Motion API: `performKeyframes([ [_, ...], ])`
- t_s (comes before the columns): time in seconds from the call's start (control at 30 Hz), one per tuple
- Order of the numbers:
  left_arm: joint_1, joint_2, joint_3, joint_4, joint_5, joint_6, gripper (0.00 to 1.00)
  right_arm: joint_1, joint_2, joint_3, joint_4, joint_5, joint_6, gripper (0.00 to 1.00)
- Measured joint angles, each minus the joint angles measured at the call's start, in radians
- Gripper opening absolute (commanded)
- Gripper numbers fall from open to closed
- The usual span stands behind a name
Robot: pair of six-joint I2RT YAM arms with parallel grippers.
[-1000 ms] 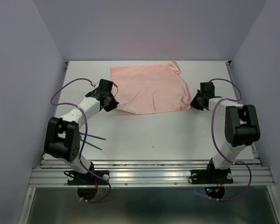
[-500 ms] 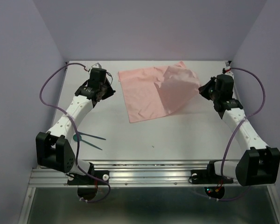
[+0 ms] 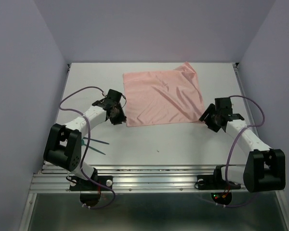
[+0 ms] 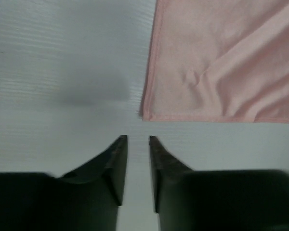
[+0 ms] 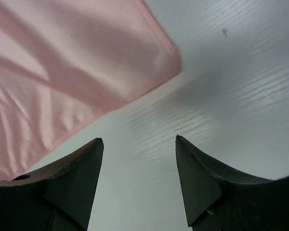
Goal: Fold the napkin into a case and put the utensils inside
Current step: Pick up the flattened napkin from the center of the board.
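Note:
The salmon-pink napkin lies spread flat on the white table, its far right corner slightly turned up. My left gripper sits just off its near left corner, jaws a narrow gap apart with nothing between them. Off the near right corner my right gripper stands wide open and holds nothing. No case shape shows; the cloth is a single open sheet. Teal-green utensils lie near the left arm's base, partly hidden by the arm.
Purple cables loop over both arms. The table's near edge is a metal rail. Grey walls close in the left, right and far sides.
Both grippers have let go of the napkin, which now lies flat again. Both arms pulled back toward the near corners of the cloth and their jaws opened.

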Motion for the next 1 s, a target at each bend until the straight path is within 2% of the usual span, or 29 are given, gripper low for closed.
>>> performKeyframes([
  [0.03,-0.013,0.006,0.001,0.001,0.002,-0.002,0.63,0.0,0.002,0.024,-0.008,0.016,-0.004,0.67],
  [0.1,-0.035,0.014,0.001,0.001,0.008,-0.009,0.68,0.0,0.005,0.071,-0.016,0.043,-0.012,0.67],
  [0.37,-0.075,0.079,0.001,0.002,-0.027,-0.023,0.68,0.0,0.05,0.238,-0.016,0.147,-0.08,0.67],
  [1.0,-0.105,0.164,0.002,0.09,-0.068,-0.088,0.41,0.0,0.026,0.18,-0.019,0.154,-0.082,0.68],
])
